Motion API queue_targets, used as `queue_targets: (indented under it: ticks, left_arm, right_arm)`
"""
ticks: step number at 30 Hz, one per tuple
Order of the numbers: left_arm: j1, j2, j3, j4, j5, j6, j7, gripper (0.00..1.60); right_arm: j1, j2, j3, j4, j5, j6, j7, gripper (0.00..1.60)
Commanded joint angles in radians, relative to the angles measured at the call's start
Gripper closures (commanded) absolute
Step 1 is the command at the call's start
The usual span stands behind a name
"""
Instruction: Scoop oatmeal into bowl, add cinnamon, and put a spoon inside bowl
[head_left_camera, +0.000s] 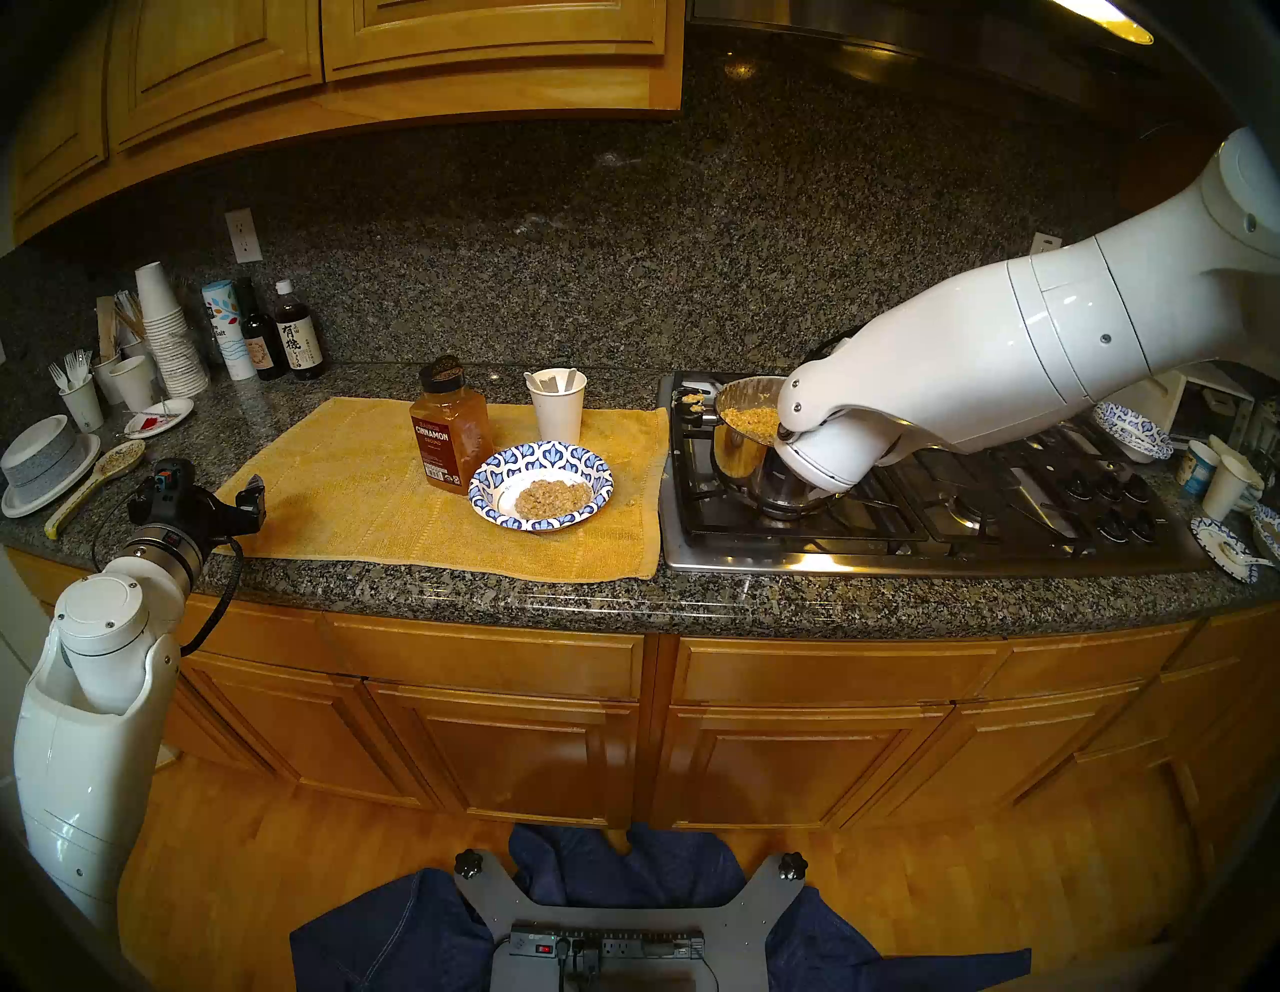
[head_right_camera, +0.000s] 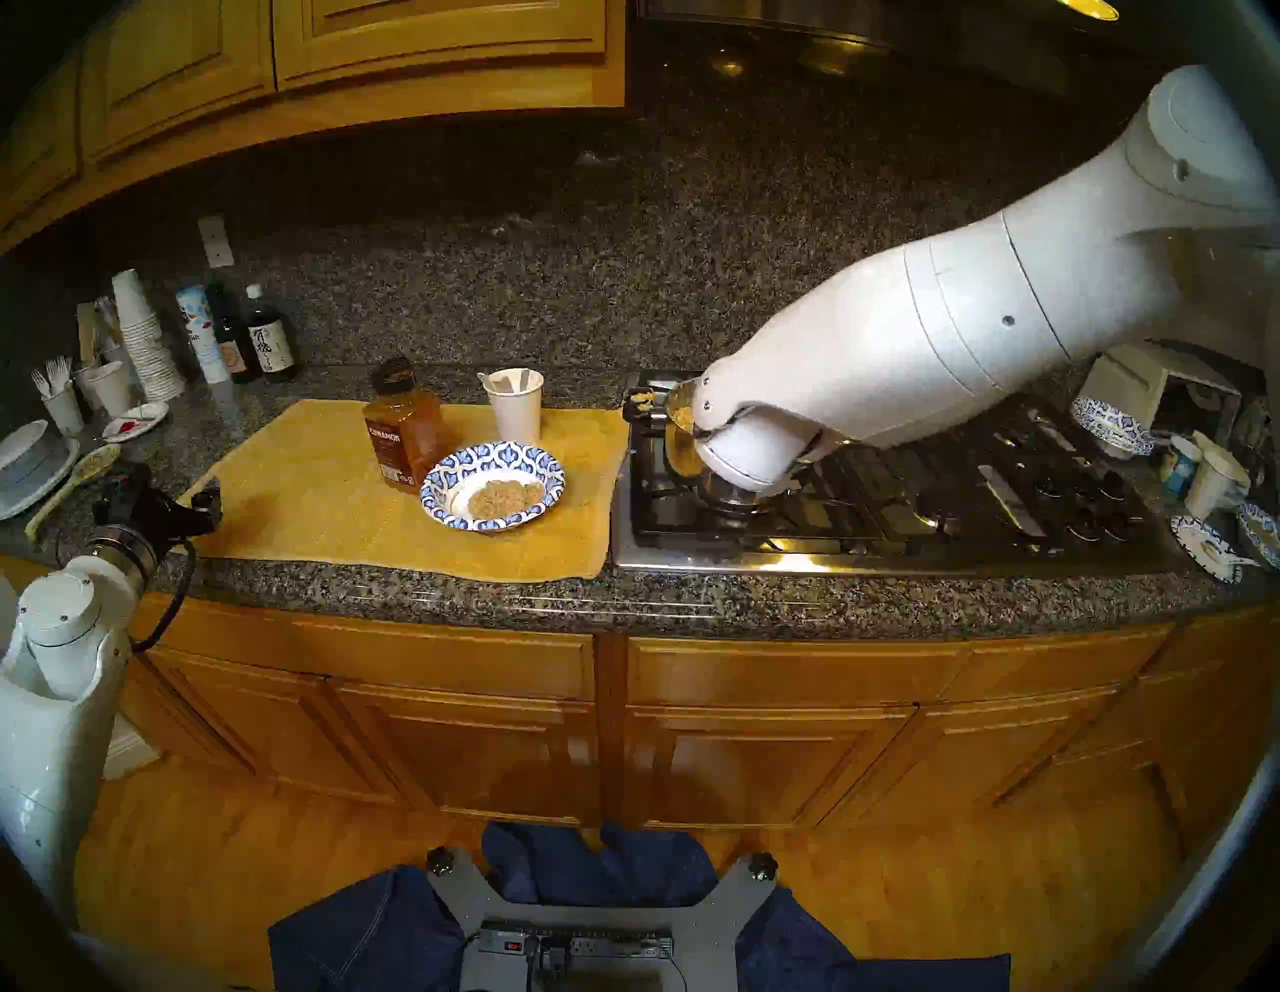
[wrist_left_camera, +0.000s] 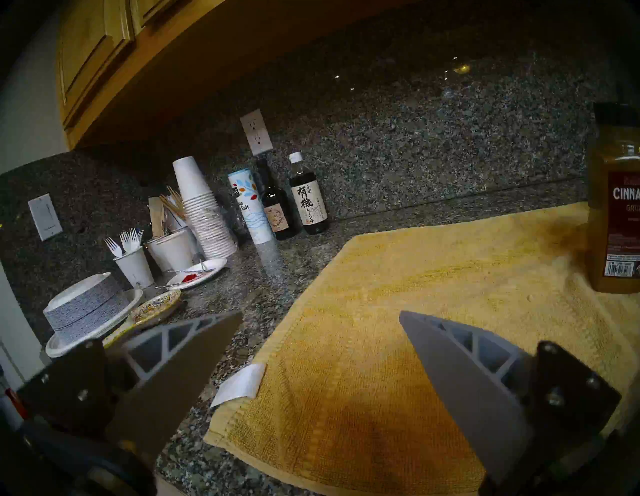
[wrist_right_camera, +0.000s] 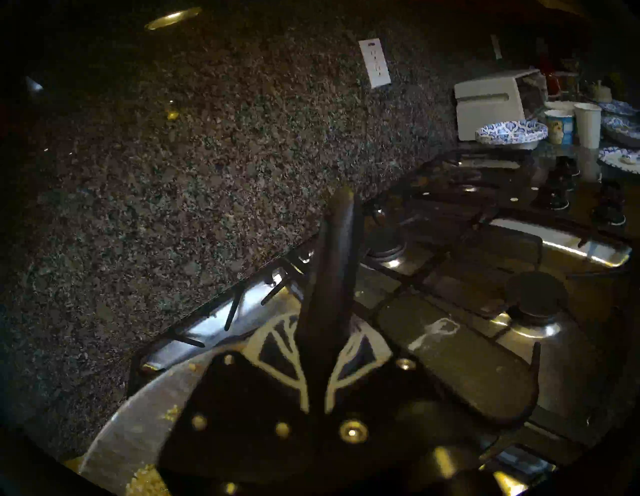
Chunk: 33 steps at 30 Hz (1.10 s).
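Observation:
The blue-and-white patterned bowl (head_left_camera: 485, 485) sits on the yellow towel (head_left_camera: 346, 485) with a mound of oatmeal (head_left_camera: 554, 497) in its white centre. The cinnamon jar (head_left_camera: 450, 433) stands upright just behind-left of the bowl and also shows in the left wrist view (wrist_left_camera: 616, 207). White plastic spoons (head_left_camera: 537, 379) stand in a paper cup (head_left_camera: 557, 415) behind the bowl. More oatmeal (head_left_camera: 751, 418) lies in the steel pot (head_left_camera: 738, 454) on the stove. My right gripper (wrist_right_camera: 325, 332) is shut on the serving spoon's black handle (wrist_right_camera: 337, 249) over the pot. My left gripper (wrist_left_camera: 320, 317) is open and empty above the towel's left edge.
The gas stove (head_left_camera: 970, 526) fills the right side. Stacked paper cups (head_left_camera: 170, 332), sauce bottles (head_left_camera: 298, 339), a salt canister (head_left_camera: 228, 332), stacked grey-white bowls (head_left_camera: 45, 461) and a speckled ceramic spoon (head_left_camera: 104, 471) crowd the left counter. Patterned bowls and cups (head_left_camera: 1226, 485) stand far right.

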Motion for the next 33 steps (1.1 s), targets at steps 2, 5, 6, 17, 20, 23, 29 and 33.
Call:
queue_targets:
  ticks: [2, 5, 6, 17, 20, 23, 29, 33]
  left_arm:
    - [-0.018, 0.012, -0.017, -0.022, 0.002, -0.011, 0.001, 0.00]
    - [-0.018, 0.012, -0.017, -0.022, 0.002, -0.011, 0.001, 0.00]
    - [-0.018, 0.012, -0.017, -0.022, 0.002, -0.011, 0.001, 0.00]
    - [-0.018, 0.012, -0.017, -0.022, 0.002, -0.011, 0.001, 0.00]
    - [-0.018, 0.012, -0.017, -0.022, 0.002, -0.011, 0.001, 0.00]
    - [-0.018, 0.012, -0.017, -0.022, 0.002, -0.011, 0.001, 0.00]
    - [-0.018, 0.012, -0.018, -0.022, 0.002, -0.011, 0.001, 0.00]
    - [-0.018, 0.012, -0.018, -0.022, 0.002, -0.011, 0.001, 0.00]
  right_arm:
    - [0.034, 0.098, 0.024, -0.001, -0.003, 0.001, -0.005, 1.60]
    - [0.044, 0.118, 0.023, -0.001, -0.007, 0.001, -0.004, 1.60]
    - [0.046, 0.124, 0.024, -0.002, -0.010, 0.001, -0.003, 1.60]
    - [0.037, 0.157, 0.082, 0.021, -0.017, 0.001, 0.015, 1.60]
    - [0.028, 0.169, 0.104, 0.023, -0.012, 0.001, 0.018, 1.60]
    - [0.017, 0.183, 0.129, 0.027, -0.008, 0.001, 0.022, 1.60]
    - [-0.004, 0.185, 0.161, 0.038, -0.015, 0.001, 0.030, 1.60]
    - [-0.022, 0.199, 0.197, 0.046, -0.006, 0.001, 0.033, 1.60]
